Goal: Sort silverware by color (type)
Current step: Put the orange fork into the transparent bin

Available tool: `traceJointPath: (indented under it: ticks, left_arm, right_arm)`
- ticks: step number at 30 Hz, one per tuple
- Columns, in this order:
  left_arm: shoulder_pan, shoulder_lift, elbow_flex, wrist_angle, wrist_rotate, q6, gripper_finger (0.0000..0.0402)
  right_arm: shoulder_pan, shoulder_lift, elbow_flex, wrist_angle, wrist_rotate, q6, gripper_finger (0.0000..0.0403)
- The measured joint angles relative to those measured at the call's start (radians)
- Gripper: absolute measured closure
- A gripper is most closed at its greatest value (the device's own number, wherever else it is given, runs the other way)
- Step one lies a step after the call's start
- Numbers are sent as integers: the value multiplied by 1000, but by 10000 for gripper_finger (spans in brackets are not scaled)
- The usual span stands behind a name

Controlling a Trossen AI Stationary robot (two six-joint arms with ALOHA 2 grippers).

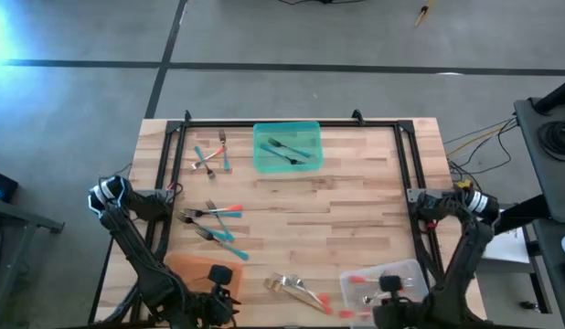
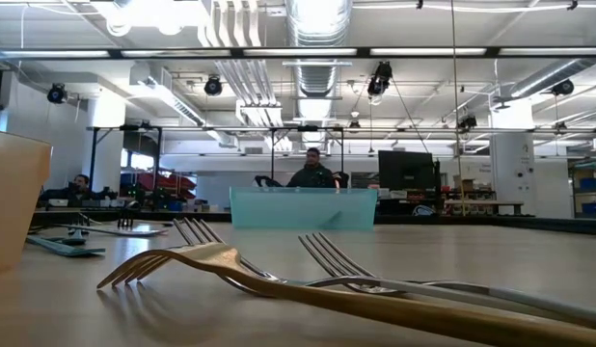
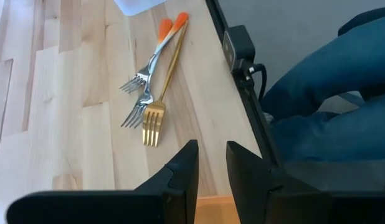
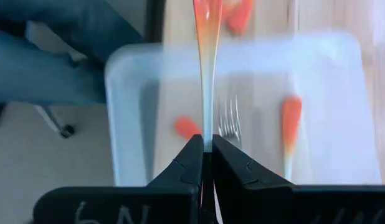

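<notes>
right gripper (image 4: pixel 206 152) over clear tray (image 1: pixel 406 270), near table edge, clamped on red-handled fork (image 4: pixel 206 74) (handle pointing away from wrist). more red forks (image 4: pixel 291 127) lying in that tray. left gripper (image 3: pixel 211 171) above orange tray (image 1: pixel 186 270), jaws slightly parted, nothing between. gold fork (image 3: pixel 156 121) plus two red ones at near edge, between trays. blue forks (image 1: pixel 220 239) loose mid-table; two in teal tray (image 1: pixel 261 155).

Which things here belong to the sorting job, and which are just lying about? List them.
Job: red-handled utensil in right pincer; loose teal-handled forks; gold fork; teal tray, orange tray, clear tray.
Lying about: floor cables; person behind the table.
</notes>
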Motion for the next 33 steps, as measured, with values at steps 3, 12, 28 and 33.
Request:
traceJointPath:
  ticks: [3, 12, 28, 33]
  left_arm:
    - [1, 2, 0, 1, 0, 0, 336]
    - [1, 2, 0, 17, 0, -3, 336]
    - [1, 2, 0, 16, -1, -3, 336]
    - [1, 2, 0, 16, -1, -4, 336]
  right_arm:
    - [37, -7, -27, -40, 3, 63, 390]
    - [66, -87, -182, -42, 4, 236, 390]
    - [61, -116, -222, -38, -32, 472, 360]
    - [60, -116, -222, -37, -32, 495, 309]
